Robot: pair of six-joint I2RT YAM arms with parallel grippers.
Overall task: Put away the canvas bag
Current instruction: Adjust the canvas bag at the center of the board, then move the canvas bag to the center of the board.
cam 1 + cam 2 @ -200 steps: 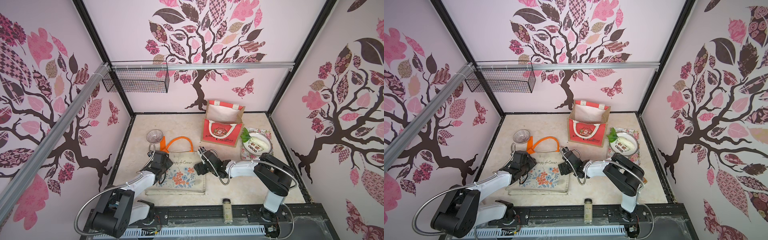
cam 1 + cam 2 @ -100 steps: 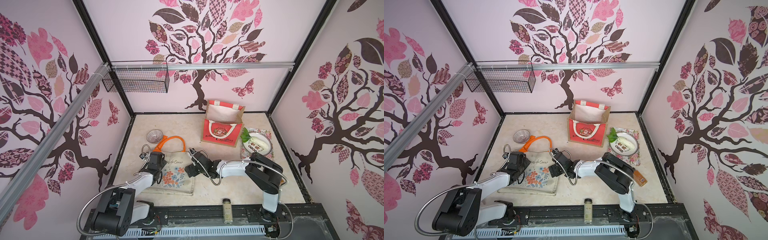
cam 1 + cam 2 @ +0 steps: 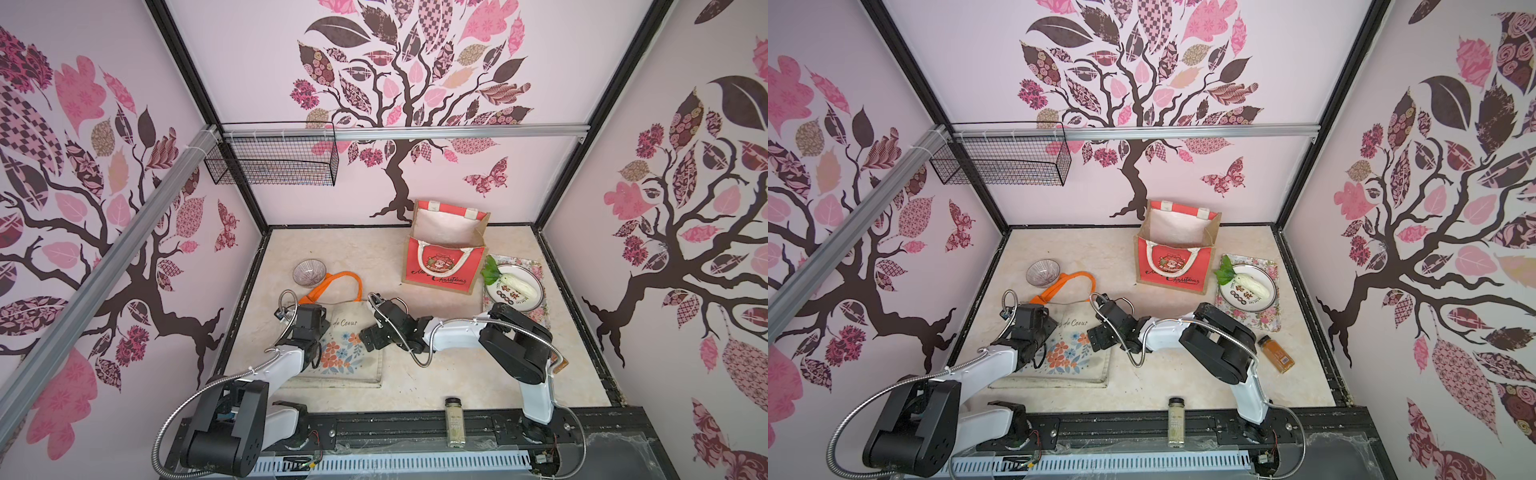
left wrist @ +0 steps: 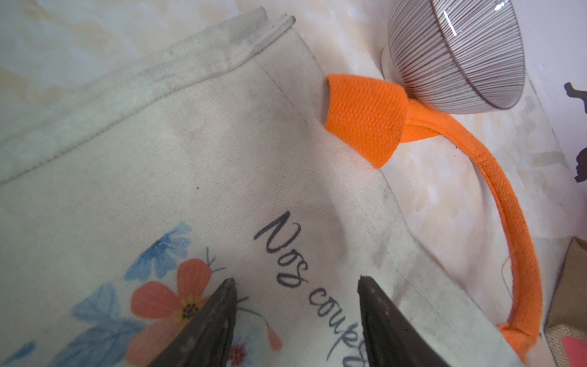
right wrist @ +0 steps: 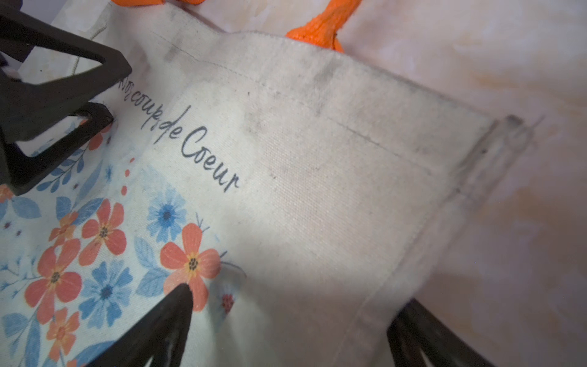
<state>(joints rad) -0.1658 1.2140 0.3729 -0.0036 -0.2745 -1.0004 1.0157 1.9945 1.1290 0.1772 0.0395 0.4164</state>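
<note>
The canvas bag [image 3: 345,353] [image 3: 1075,353] lies flat on the table, cream with a flower print and orange handles [image 3: 332,282]. My left gripper [image 3: 326,322] [image 4: 296,279] is low over its upper left part, by the printed words. It is open, with only flat cloth [image 4: 190,159] between the fingers. My right gripper [image 3: 368,338] [image 5: 289,302] is open wide over the bag's right side. One fingertip is over a red flower and its other fingertip [image 5: 400,321] is at the side seam. Neither gripper holds anything.
A striped bowl [image 3: 307,273] sits against the handles. A red jute bag [image 3: 444,266] stands at the back, with a plate of cabbage [image 3: 515,286] on a floral mat to its right. A spice jar [image 3: 454,419] stands at the front edge, and an orange bottle [image 3: 1277,355] lies by the right arm. A wire basket [image 3: 274,156] hangs on the rail.
Both grippers and the bag's right edge have shifted left. The right jaws have opened wider.
</note>
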